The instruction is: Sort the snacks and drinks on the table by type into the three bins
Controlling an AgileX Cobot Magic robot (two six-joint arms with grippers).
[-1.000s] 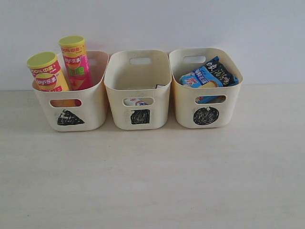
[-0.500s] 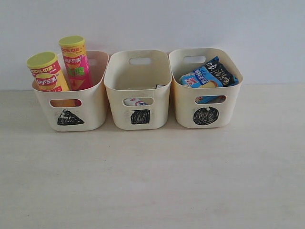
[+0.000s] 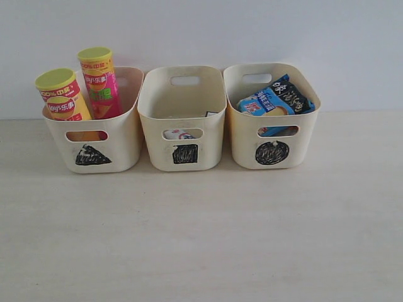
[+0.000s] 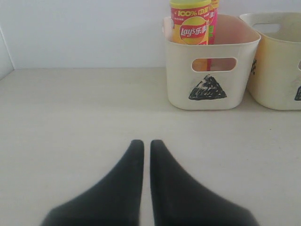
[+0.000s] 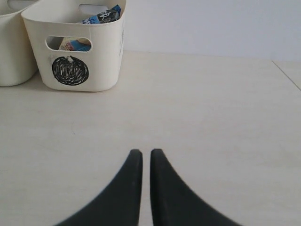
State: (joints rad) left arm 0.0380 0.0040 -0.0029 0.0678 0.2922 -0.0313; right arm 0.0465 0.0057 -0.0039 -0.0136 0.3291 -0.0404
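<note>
Three cream bins stand in a row against the back wall. The triangle bin (image 3: pixel 94 148) on the left holds the orange-yellow Lay's can (image 3: pixel 62 95) and the pink can (image 3: pixel 101 82), both upright. Through the handle hole of the middle square bin (image 3: pixel 184 141) a white and blue-purple carton (image 3: pixel 181 134) shows. The circle bin (image 3: pixel 272 141) on the right holds a blue noodle bag (image 3: pixel 277 97); an orange bag cannot be made out. My left gripper (image 4: pixel 146 143) is shut and empty over bare table, short of the triangle bin (image 4: pixel 207 77). My right gripper (image 5: pixel 146 152) is shut and empty, short of the circle bin (image 5: pixel 77 56).
The pale wooden table (image 3: pixel 201 233) stretches in front of the bins. A white wall (image 3: pixel 201 31) rises directly behind them. Neither arm appears in the exterior view.
</note>
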